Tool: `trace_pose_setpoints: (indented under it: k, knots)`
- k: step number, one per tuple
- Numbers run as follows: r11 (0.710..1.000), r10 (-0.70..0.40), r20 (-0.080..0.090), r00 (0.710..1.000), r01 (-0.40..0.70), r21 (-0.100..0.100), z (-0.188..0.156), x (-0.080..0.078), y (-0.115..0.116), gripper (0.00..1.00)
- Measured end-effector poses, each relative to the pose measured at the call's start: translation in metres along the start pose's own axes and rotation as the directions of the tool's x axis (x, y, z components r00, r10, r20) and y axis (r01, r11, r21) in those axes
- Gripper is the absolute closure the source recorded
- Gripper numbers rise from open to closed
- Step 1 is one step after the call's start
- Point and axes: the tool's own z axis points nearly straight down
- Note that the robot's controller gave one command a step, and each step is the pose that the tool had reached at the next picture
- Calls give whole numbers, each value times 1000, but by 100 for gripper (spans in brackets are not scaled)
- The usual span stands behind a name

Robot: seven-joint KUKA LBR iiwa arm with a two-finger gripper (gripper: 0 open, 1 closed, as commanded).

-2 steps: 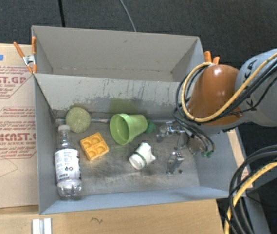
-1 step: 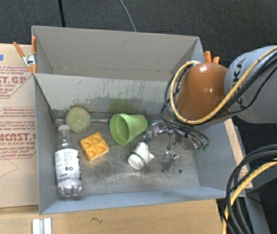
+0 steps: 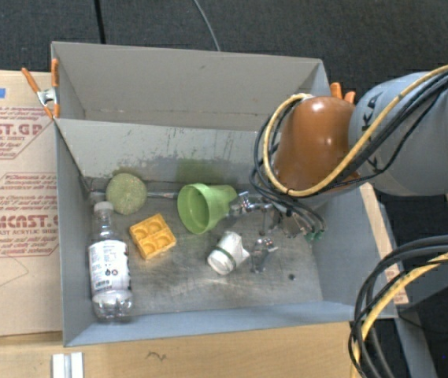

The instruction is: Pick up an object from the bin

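My gripper (image 3: pixel 257 235) hangs low over the right half of the bin, its metal fingers spread apart with nothing between them. Just to its left lies a small white jar (image 3: pixel 226 253) on its side, close to the lower fingertip. A green plastic cup (image 3: pixel 203 205) lies on its side up and to the left, its narrow end pointing toward the upper finger.
Further left lie a yellow toy brick (image 3: pixel 152 236), a pale green ball (image 3: pixel 126 192) and a clear plastic bottle (image 3: pixel 109 265) along the left wall. The arm with its orange cover and cables covers the bin's right side.
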Motion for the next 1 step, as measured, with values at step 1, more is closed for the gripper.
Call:
trace_pose_setpoints:
  k: [1]
  knots:
    - [965, -261, 0, 965, 261, 1, 37, -1, 11, 0]
